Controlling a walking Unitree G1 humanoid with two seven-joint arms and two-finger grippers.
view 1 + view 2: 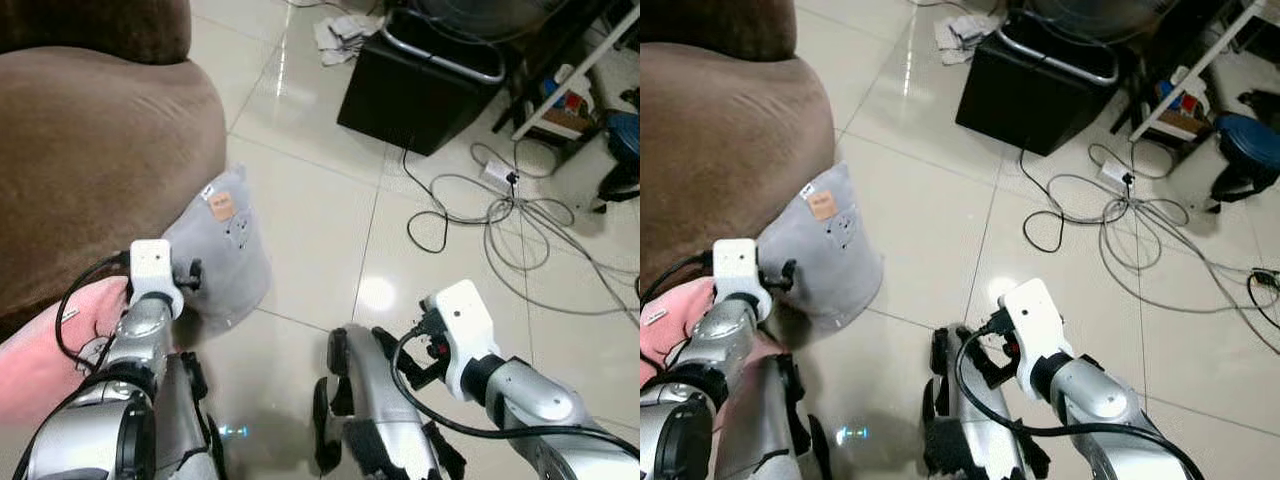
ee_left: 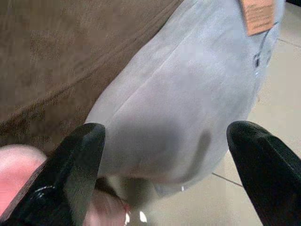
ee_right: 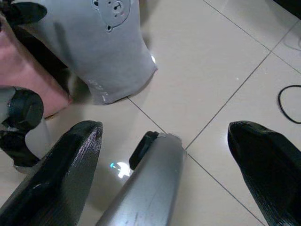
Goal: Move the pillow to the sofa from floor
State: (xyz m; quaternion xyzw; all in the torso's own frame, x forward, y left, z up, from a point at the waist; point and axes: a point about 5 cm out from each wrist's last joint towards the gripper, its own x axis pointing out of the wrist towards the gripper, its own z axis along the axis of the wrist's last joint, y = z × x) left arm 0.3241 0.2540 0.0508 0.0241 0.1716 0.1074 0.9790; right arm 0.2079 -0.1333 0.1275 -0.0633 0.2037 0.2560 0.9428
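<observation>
- Pillow, grey with an orange tag, leans on the tiled floor against the brown sofa; a pink cushion lies just beside it.
- Left gripper: fingers spread wide, holding nothing, pillow lies between and just beyond the tips.
- Right gripper: fingers wide apart, holding nothing, over bare tile near the robot's leg.
- Step, as judged: approach before the grasp.
- Next: advance the left gripper onto the fabric, then close.
</observation>
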